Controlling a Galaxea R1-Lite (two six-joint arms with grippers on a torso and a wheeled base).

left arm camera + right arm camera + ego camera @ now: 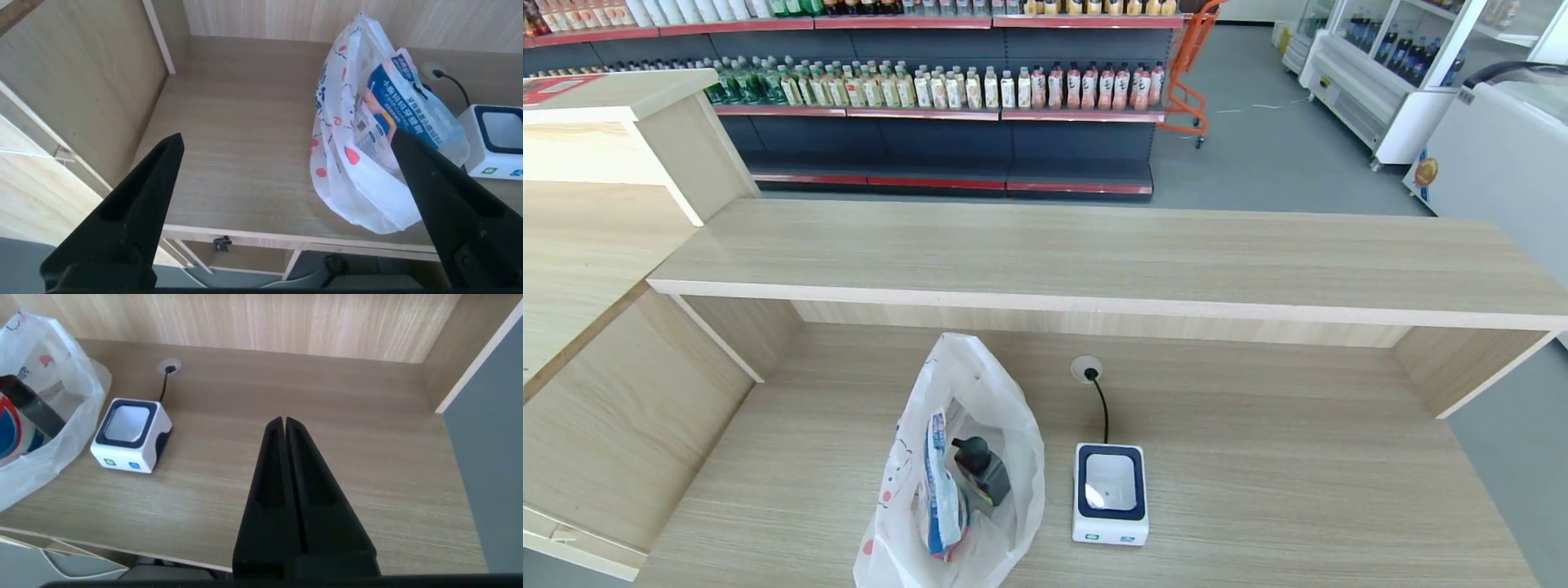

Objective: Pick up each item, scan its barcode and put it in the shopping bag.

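A white plastic shopping bag (964, 482) stands on the wooden counter, its mouth open upward. Inside it lie a blue-and-white packet (941, 482) and a dark bottle with a black cap (980, 467). Just to the bag's right sits the white barcode scanner (1111, 492) with its dark-framed window facing up. My left gripper (286, 163) is open, held above the counter's near edge to the left of the shopping bag (368, 139). My right gripper (284, 425) is shut with nothing in it, over bare counter to the right of the scanner (131, 434).
A black cable (1101, 404) runs from the scanner to a round grommet (1086, 368) in the counter. A raised shelf (1094, 261) spans the back of the counter, with side panels left and right. Bare counter lies right of the scanner.
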